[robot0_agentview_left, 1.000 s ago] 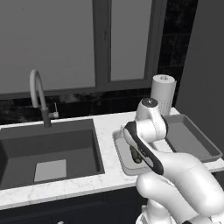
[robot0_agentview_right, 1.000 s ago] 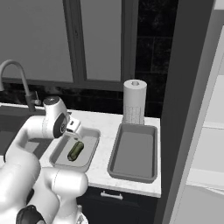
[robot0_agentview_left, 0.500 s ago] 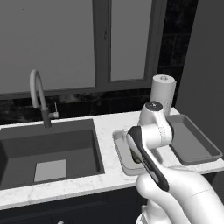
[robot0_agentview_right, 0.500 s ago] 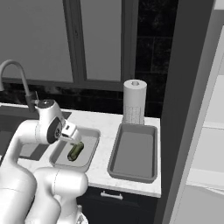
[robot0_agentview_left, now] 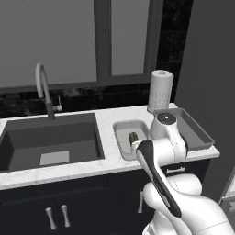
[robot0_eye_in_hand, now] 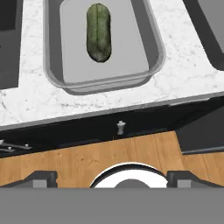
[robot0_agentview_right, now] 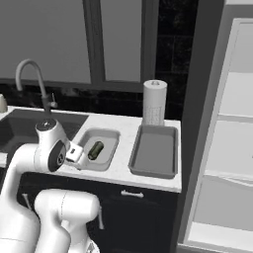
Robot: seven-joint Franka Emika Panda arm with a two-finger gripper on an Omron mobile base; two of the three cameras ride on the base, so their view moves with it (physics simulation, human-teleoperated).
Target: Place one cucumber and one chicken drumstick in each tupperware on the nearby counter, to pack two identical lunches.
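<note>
I see a dark sink basin (robot0_agentview_left: 50, 137) set at the left, with a curved grey faucet (robot0_agentview_left: 43, 89) standing behind it. A pale square patch lies on the bottom of the basin. A white paper towel roll (robot0_agentview_right: 154, 103) stands upright near the black backsplash, under a large window (robot0_agentview_left: 105, 39). At the right side there is an open fridge with pale shelves (robot0_agentview_right: 230, 163). Below, I see a wooden floor (robot0_eye_in_hand: 109, 159) and silver cabinet handles (robot0_agentview_left: 55, 216).
</note>
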